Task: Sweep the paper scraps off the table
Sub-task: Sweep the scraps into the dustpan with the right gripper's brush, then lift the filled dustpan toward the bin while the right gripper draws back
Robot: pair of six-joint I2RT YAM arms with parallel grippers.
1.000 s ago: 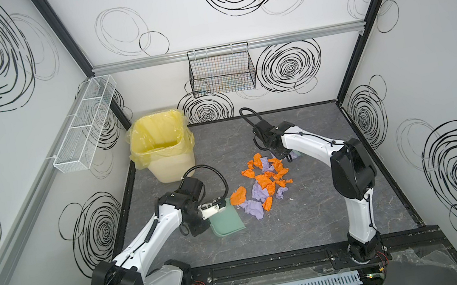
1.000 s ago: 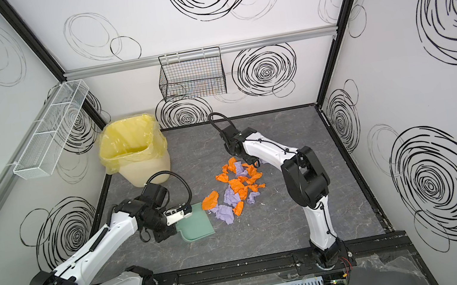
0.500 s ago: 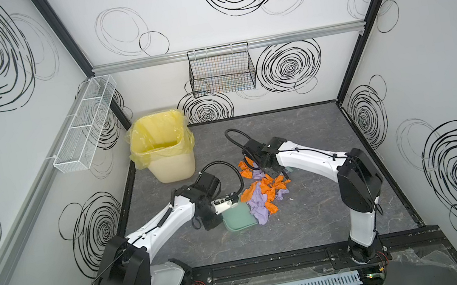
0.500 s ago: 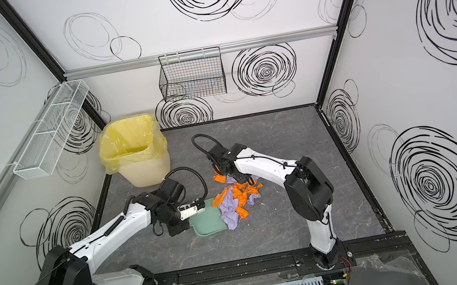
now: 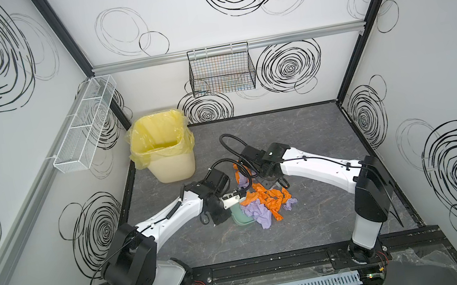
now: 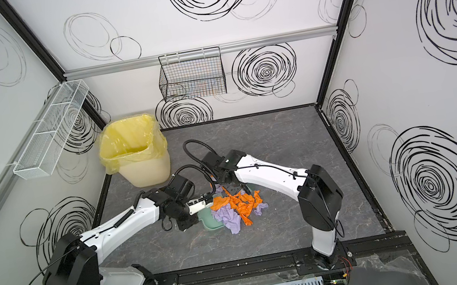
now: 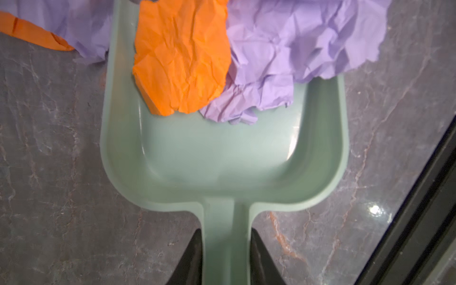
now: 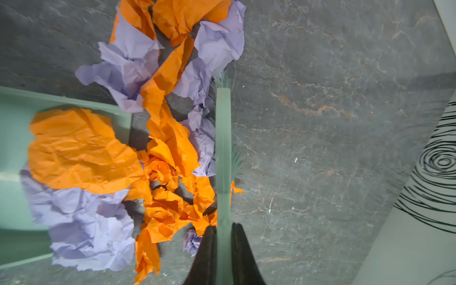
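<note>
step: brush [image 8: 223,138] sweeps scraps [image 8: 167,138] into pan [image 7: 222,153]
left gripper [image 7: 225,237]: clamped on pan
right gripper [image 8: 223,230]: clamped on brush
next: push rest in

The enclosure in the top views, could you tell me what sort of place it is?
Probably a robot test cell staged for cleaning: swirl-printed walls, a yellow-lined bin, a hanging wire basket.
</note>
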